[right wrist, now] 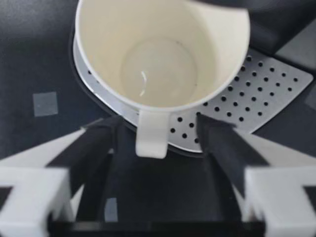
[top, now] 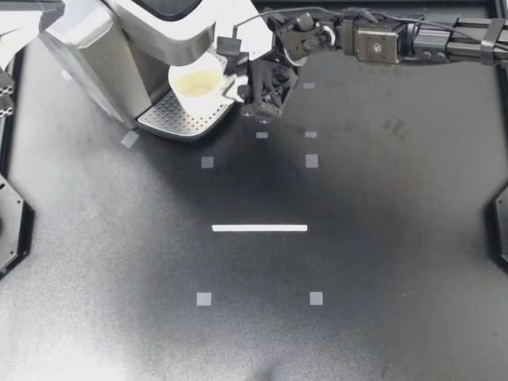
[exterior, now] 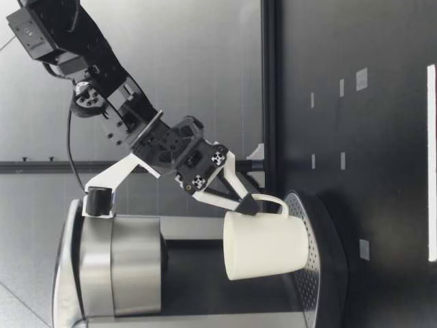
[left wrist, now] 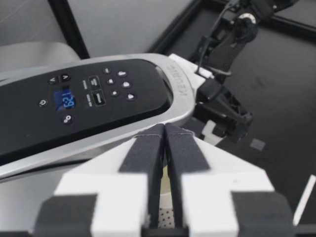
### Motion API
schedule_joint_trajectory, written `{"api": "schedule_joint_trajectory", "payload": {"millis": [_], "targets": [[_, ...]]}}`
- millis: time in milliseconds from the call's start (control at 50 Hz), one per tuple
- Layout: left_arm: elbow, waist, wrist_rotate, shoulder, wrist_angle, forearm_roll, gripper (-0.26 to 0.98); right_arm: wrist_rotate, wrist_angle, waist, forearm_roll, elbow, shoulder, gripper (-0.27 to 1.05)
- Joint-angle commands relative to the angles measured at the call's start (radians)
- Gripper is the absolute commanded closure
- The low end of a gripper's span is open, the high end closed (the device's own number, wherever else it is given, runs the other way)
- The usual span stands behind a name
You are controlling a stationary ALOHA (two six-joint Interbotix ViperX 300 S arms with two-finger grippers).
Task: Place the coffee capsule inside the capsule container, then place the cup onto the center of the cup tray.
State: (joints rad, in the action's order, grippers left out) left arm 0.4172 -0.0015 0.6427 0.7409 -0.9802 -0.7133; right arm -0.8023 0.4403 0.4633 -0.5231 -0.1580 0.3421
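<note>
While upright, cup handle (right wrist: 150, 136) inside pincer (top: 230, 70)

Blue display (left wrist: 63, 101) on coffee machine (left wrist: 148, 111); digits unreadable

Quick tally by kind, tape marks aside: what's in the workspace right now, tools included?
Coffee machine: 1
Cup: 1
Cup tray: 1
Tools: 2, right tool and left tool
Total: 5
</note>
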Motion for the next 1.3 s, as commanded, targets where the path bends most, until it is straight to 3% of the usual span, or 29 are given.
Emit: {"api": "schedule_joint_trajectory", "payload": {"millis": [0, 260, 700, 1020, 1180, 1280], "targets": [[-0.008, -0.003, 0.002, 0.002, 0.011, -0.008, 0.61, 0.002, -0.002, 0.006, -0.003, 0.018, -0.055, 0.15], [0.015, 0.025, 0.020, -0.009, 0.032, -0.077, 0.61, 0.014, -0.002, 0.006, -0.005, -0.074, -0.155, 0.15], [0.075, 0.218, 0.046, -0.089, 0.259, -0.091, 0.61, 0.067, -0.026, 0.006, -0.014, -0.290, -0.347, 0.15], [0.011, 0.321, 0.034, -0.198, 0.268, -0.091, 0.61, 0.067, -0.074, 0.006, -0.072, -0.416, -0.489, 0.15], [-0.037, 0.336, 0.014, -0.270, 0.256, -0.091, 0.61, 0.067, -0.110, 0.005, -0.072, -0.446, -0.522, 0.15], [-0.107, 0.336, -0.006, -0.324, 0.170, -0.087, 0.61, 0.063, -0.120, 0.006, -0.072, -0.456, -0.525, 0.15]]}}
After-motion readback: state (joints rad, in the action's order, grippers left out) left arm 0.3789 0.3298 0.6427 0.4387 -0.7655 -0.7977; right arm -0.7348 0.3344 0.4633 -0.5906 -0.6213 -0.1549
